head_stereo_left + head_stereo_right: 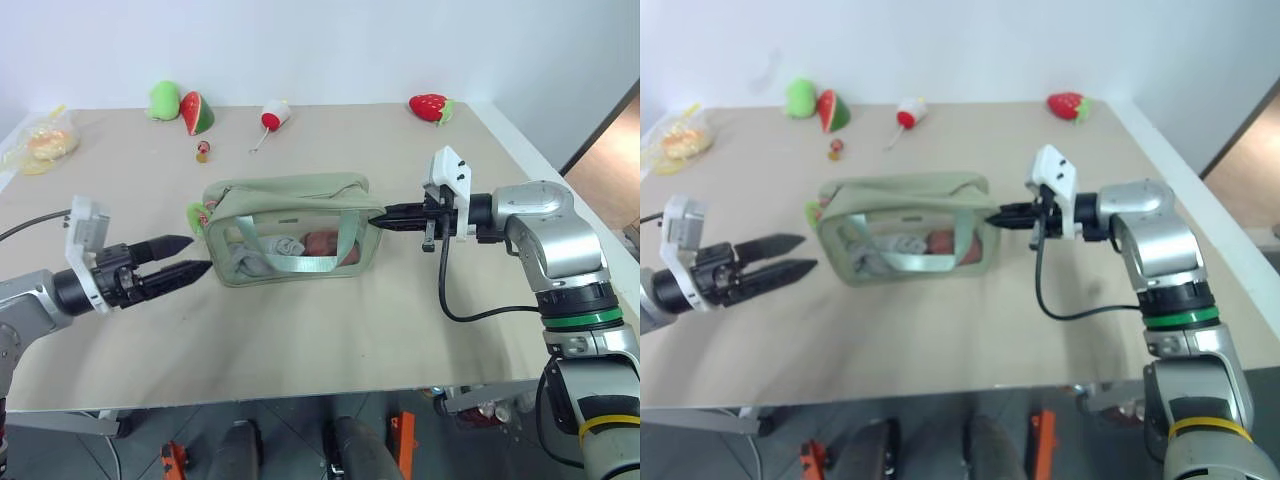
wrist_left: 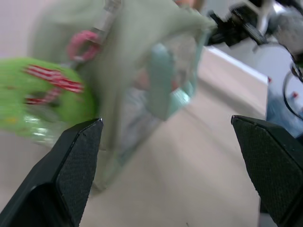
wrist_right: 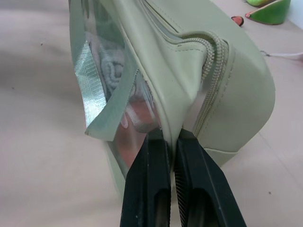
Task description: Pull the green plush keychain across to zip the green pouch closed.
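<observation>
The green plush keychain (image 1: pixel 197 214) hangs off the pouch's left end, up near the top, with a pink loop tying it to the zipper. The green pouch (image 1: pixel 285 195) sits mid-table, long side facing the robot, strap draped over its clear front panel, some soft stuff visible inside.

The right gripper (image 1: pixel 384 217) has its fingers pinched together on the pouch's right end; the wrist view shows them clamped on the fabric edge just below where the zipper curves down. The left gripper (image 1: pixel 196 256) is just off the pouch's left front corner, fingers spread apart, holding nothing. One finger is near the keychain but I can't tell if it touches. Nothing sits between that gripper and the keychain.

Other stuff is well back along the far edge of the table (image 1: pixel 400 330): a round green plush (image 1: pixel 163 100) touching a watermelon slice (image 1: pixel 197 113), a tiny red thing (image 1: pixel 203 152), a red-and-white toy (image 1: pixel 272 116), a strawberry (image 1: pixel 431 106), and a crinkly bag (image 1: pixel 40 145) at far left.
</observation>
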